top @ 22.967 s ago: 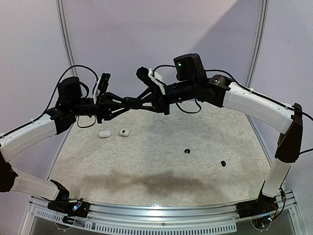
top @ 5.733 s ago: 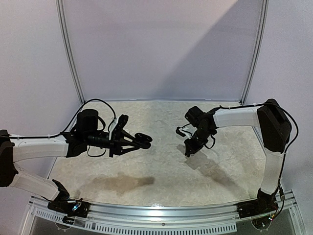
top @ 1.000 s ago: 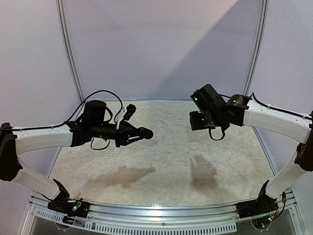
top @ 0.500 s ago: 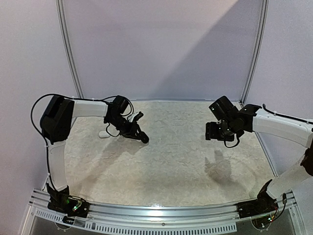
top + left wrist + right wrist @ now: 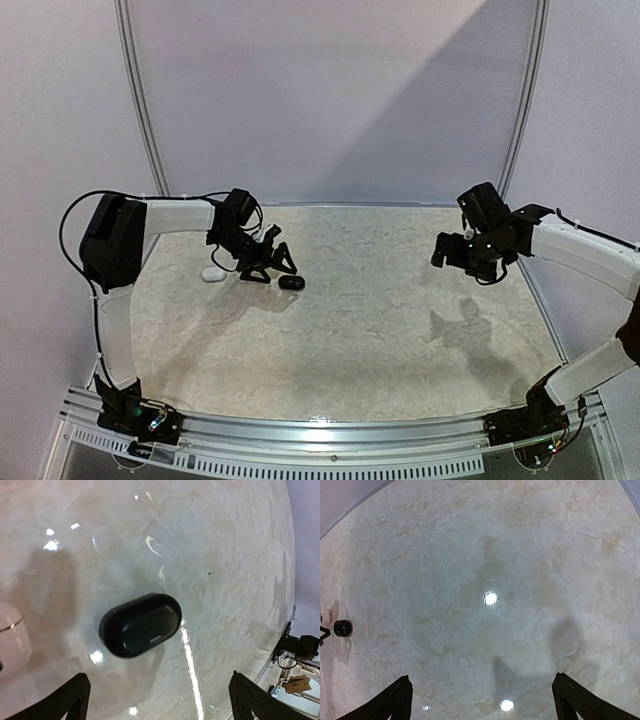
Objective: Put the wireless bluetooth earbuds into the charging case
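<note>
Shifted since moments ago, over the marbled table (image 5: 400, 350): right arm (image 5: 590, 250) drawn further toward the right edge, left arm (image 5: 180, 213) brought well down, left of centre. Changed at both tips too, from nearly shut to full spread.

Left gripper (image 5: 270, 267) low over the table, wide open and holding nothing, with both fingers (image 5: 70, 700) clear at the lower corners of the wrist view. Right gripper (image 5: 452, 252) raised, equally wide and empty, well apart from every object.

Lying free on the table just beyond the left fingers: black charging case (image 5: 140, 625), oval, lid shut, flat on its base. Near it toward the left wall, not touching: white case (image 5: 212, 273), also shut as far as can be told.

No wireless bluetooth earbuds in sight anywhere on the table. Judged to be inside the closed cases, though not checkable from these views. Task judged close to finished, with release of the black case as the step in hand.

To finish cleanly: lift straight up before swinging away, keeping the jaws at full spread to avoid clipping the case or skating it across the glossy top. Avoid drifting left toward the white case. Hold the right arm high and out of the way. Check once more from above for a lid left ajar or a stray bud before calling it done.
</note>
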`<state>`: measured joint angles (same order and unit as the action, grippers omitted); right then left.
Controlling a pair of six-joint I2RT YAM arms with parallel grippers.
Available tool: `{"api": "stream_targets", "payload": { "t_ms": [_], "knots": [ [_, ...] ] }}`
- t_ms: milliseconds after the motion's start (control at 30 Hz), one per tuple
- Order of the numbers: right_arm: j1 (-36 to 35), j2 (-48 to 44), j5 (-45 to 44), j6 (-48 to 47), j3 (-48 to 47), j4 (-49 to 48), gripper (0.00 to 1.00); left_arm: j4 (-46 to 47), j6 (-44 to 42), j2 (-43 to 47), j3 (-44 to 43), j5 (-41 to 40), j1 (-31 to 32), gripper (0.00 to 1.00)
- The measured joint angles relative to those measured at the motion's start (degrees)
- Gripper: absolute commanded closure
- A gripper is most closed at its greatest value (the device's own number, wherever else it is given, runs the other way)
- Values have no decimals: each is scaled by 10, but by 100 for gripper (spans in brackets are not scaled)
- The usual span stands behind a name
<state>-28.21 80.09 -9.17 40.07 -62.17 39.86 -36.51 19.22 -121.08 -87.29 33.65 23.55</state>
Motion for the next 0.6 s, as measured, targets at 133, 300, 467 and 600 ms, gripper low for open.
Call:
{"api": "stream_targets", "payload": {
  "t_ms": [133,300,467,600],
  "knots": [
    [84,0,59,-21,0,-42,1,-47,-28,70,1,-25,-1,1],
    [211,-3,131,-43,26,-141,1,-64,-113,227,35,-93,-4,1],
    [308,-37,103,-67,156,-302,1,-54,-191,365,81,-215,-59,1],
    [306,-47,35,-117,216,-387,1,-42,-230,418,146,-274,-116,1]
  ]
}}
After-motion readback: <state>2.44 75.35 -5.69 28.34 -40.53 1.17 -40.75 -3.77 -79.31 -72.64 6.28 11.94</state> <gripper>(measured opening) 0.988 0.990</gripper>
